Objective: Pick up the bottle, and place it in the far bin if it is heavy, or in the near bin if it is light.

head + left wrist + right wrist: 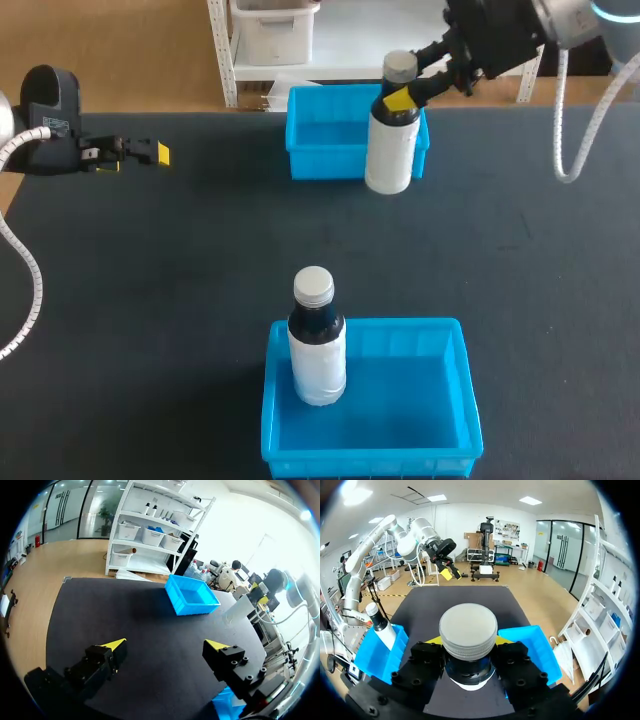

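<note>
A white bottle (391,150) with a dark neck and grey cap (468,630) hangs upright from my right gripper (404,99), which is shut on its neck. From the head camera it overlaps the right front corner of the far blue bin (325,135). A second, similar bottle (318,345) stands in the left part of the near blue bin (400,400). My left gripper (150,153) is over the table's far left, open with nothing between its fingers (112,650). The right wrist view shows one bin on each side of the held bottle.
Dark table mat (180,280) lies between and around the two bins. My right arm's white cable (580,130) loops down at the far right. The far bin (192,596) lies to the right of my left gripper.
</note>
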Robot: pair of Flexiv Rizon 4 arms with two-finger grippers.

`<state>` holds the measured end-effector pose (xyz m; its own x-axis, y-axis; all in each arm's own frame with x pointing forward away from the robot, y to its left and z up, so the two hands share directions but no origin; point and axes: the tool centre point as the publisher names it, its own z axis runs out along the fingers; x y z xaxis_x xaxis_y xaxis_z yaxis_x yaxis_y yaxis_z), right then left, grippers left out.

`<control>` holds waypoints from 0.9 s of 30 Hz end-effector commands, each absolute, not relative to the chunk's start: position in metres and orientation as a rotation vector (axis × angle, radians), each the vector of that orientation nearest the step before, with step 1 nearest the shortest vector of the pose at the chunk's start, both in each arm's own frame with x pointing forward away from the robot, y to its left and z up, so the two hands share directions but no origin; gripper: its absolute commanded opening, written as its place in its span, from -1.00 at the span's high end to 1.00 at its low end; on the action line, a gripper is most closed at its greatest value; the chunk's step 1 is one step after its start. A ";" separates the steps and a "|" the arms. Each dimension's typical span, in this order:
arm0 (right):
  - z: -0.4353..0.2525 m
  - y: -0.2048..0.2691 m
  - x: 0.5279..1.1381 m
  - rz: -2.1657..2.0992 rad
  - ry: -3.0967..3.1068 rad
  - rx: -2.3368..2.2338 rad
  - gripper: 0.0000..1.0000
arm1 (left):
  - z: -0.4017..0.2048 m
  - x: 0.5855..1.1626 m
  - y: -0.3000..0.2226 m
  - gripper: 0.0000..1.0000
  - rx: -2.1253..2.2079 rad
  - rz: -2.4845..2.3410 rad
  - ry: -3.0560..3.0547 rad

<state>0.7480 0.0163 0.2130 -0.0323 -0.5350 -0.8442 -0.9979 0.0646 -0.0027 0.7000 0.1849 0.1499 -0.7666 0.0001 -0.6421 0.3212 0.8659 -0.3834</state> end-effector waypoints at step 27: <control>0.245 -0.076 0.759 0.770 1.764 -1.466 1.00 | 0.150 0.700 0.185 -1.00 0.231 -0.636 2.374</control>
